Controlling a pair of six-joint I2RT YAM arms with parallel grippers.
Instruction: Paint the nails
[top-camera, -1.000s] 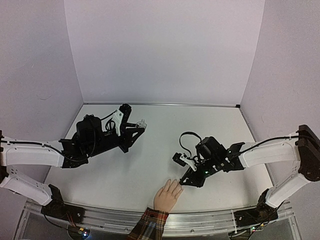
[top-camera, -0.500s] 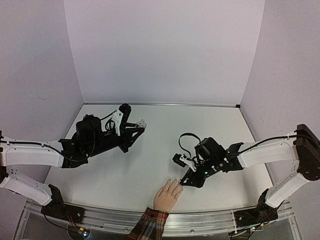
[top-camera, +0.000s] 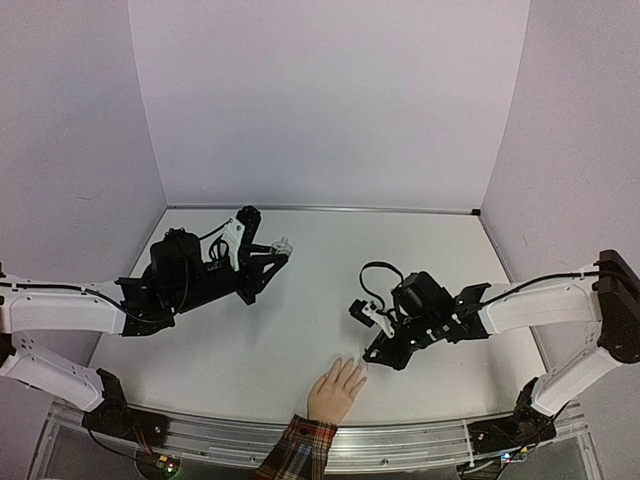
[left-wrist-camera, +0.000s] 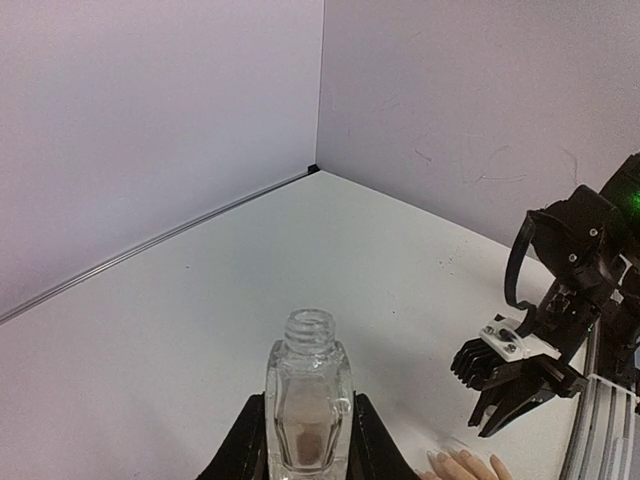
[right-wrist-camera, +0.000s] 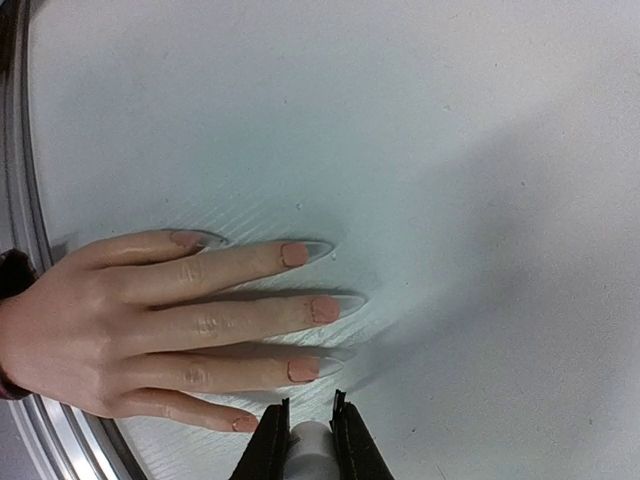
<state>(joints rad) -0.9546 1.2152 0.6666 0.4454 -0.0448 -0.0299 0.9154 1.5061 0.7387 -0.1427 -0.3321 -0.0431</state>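
Left gripper (left-wrist-camera: 308, 445): jaws clamped on upright uncapped clear bottle (left-wrist-camera: 309, 400), left of centre | Right gripper (right-wrist-camera: 309, 415): jaws pinching white cap (right-wrist-camera: 311, 445), just beside the fingertips | Nails (right-wrist-camera: 324, 309): on hand (right-wrist-camera: 110, 320) lying flat at table's (top-camera: 300, 330) near edge.

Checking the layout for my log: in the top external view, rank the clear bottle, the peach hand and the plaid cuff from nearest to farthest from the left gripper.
1. Clear bottle: clamped between the fingers of the left gripper, left of centre.
2. Peach hand: flat on the table near its front edge, about centre.
3. Plaid cuff: below the hand in the view, at the bottom edge.
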